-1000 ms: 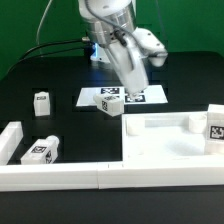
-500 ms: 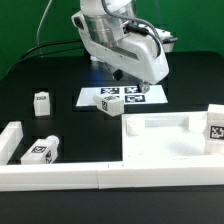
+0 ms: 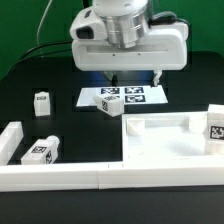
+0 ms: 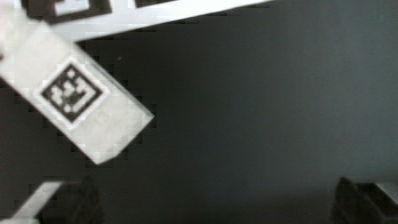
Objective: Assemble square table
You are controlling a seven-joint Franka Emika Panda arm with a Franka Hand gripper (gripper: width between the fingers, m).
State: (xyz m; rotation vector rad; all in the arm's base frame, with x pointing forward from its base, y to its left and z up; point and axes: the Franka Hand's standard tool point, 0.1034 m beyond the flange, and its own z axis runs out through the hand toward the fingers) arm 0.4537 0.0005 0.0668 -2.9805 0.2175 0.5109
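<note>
We see the arm's two-finger gripper (image 3: 134, 79) hanging above the thin flat white marker board (image 3: 143, 97). Its jaws are spread wide and there is nothing between them. In the wrist view its dark fingertips (image 4: 54, 205) sit far apart over the bare black table (image 4: 249, 120).

Just below the gripper, a short white blocky leg (image 3: 108, 102) with a black-and-white tag lies on its side. It rests partly on the end of the marker board that is toward the exterior view's left. In the wrist view we find this leg (image 4: 80, 95) lying at a slant with its tag facing up.

A second leg (image 3: 42, 103) lies on its side on the table toward the exterior view's left, well apart from the board. A third leg (image 3: 40, 151) lies on its side just inside the long low white wall (image 3: 60, 176).

The white plastic square slab (image 3: 160, 143) with its raised rim lies at the exterior view's right, against that wall. A fourth leg (image 3: 213, 125) stands at the slab's near right corner. We cannot tell whether it stands on the slab or just beside it.
</note>
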